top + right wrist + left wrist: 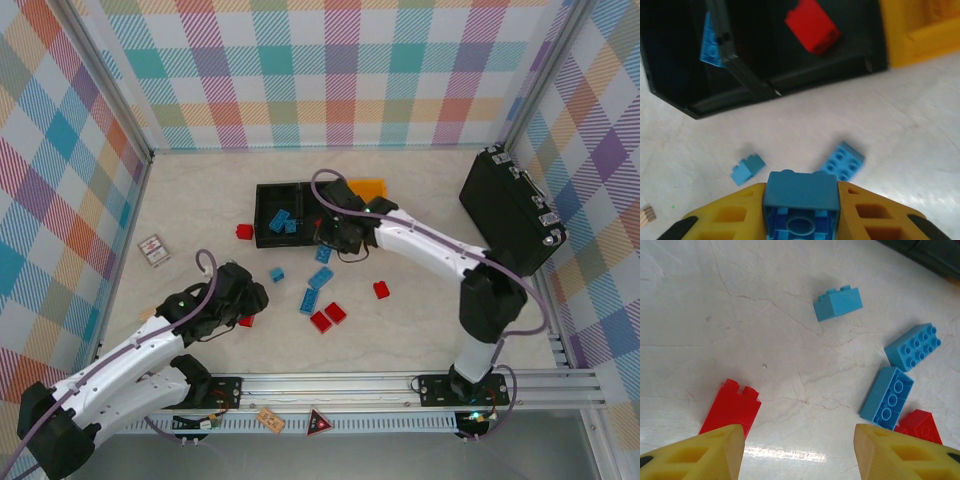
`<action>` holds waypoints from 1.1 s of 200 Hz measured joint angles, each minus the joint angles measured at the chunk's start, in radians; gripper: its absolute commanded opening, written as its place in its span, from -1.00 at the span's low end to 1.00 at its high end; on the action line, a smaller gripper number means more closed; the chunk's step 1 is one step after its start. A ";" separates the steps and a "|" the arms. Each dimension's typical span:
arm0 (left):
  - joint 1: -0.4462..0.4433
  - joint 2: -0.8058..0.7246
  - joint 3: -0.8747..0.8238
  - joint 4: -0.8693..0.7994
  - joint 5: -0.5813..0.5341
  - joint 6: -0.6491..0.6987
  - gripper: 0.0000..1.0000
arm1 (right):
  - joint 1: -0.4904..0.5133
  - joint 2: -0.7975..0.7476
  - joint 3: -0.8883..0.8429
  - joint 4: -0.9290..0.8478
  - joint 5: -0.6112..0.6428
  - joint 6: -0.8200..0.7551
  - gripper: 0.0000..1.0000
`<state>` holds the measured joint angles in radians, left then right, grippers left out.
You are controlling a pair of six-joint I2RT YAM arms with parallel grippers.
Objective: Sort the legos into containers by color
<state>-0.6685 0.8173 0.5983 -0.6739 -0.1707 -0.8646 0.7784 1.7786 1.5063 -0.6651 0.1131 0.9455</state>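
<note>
Clamping a blue lego (800, 200) above the desk (920, 150), the right arm's fingers (735, 220) hang just short of the containers (790, 75), where one black bin (670, 95) holds blue pieces and its neighbour (855, 57) a red one. Letting go early would drop it on the desk; drifting right would mix colours. The left arm's fingers (705, 455), spread open, sit off-centre over a red lego (732, 407) and could shove it aside.
</note>
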 measured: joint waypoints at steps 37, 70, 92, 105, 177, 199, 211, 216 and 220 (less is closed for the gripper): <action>0.051 -0.010 0.021 -0.008 0.005 0.020 0.21 | -0.016 0.156 0.184 0.016 -0.053 -0.037 -0.42; 0.058 -0.011 0.022 -0.010 0.021 0.021 0.21 | -0.031 0.300 0.367 0.016 -0.084 -0.058 -0.42; 0.060 -0.019 0.022 -0.015 0.024 0.021 0.21 | -0.043 0.389 0.494 -0.007 -0.097 -0.070 -0.42; 0.063 -0.024 0.022 -0.017 0.024 0.021 0.21 | -0.050 0.443 0.575 -0.023 -0.104 -0.073 -0.42; 0.063 -0.024 0.021 -0.016 0.035 0.019 0.21 | -0.085 0.745 1.027 -0.100 -0.161 -0.095 -0.38; 0.063 -0.024 0.021 -0.016 0.039 0.019 0.21 | -0.092 0.787 1.062 -0.099 -0.181 -0.094 -0.37; 0.063 -0.023 0.021 -0.015 0.040 0.019 0.21 | -0.092 0.797 1.064 -0.097 -0.194 -0.092 -0.37; 0.064 -0.022 0.020 -0.014 0.042 0.019 0.21 | -0.092 0.800 1.064 -0.095 -0.199 -0.090 -0.37; 0.063 -0.021 0.020 -0.013 0.042 0.019 0.21 | -0.092 0.802 1.065 -0.095 -0.204 -0.090 -0.37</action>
<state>-0.6052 0.7967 0.6182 -0.6865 -0.1287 -0.8452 0.6865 2.5809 2.5717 -0.7597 -0.0906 0.8558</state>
